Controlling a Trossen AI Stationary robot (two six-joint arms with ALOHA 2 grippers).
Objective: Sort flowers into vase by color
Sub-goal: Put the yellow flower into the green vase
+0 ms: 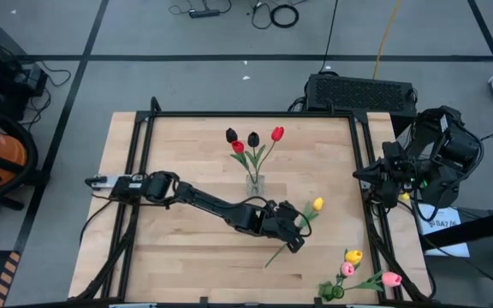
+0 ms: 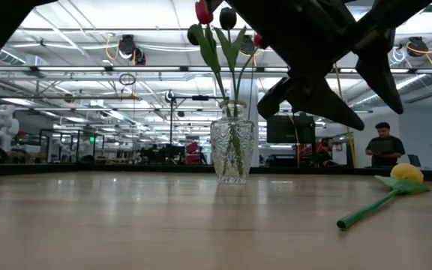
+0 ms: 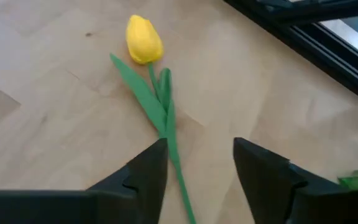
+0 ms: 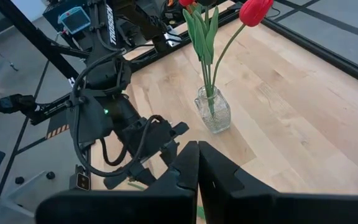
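Observation:
A yellow tulip (image 1: 305, 219) lies flat on the table, right of centre, with its head (image 3: 143, 39) toward the far right. My left gripper (image 1: 291, 238) (image 3: 199, 149) hovers open just above its green stem (image 3: 173, 146), one finger on each side, touching nothing. The low view shows the tulip (image 2: 396, 184) lying on the wood under the raised gripper. A glass vase (image 1: 254, 183) (image 2: 232, 150) stands at the table's middle and holds two red and two black tulips. My right gripper (image 4: 197, 152) is shut and waits above the table's right side (image 1: 382, 178).
Three more tulips lie at the near right corner: one yellow (image 1: 353, 255) and two pink (image 1: 347, 269) (image 1: 391, 278). A black frame (image 1: 358, 154) rims the table. Bare wood stretches left of the vase. People stand in the room behind (image 2: 385, 144).

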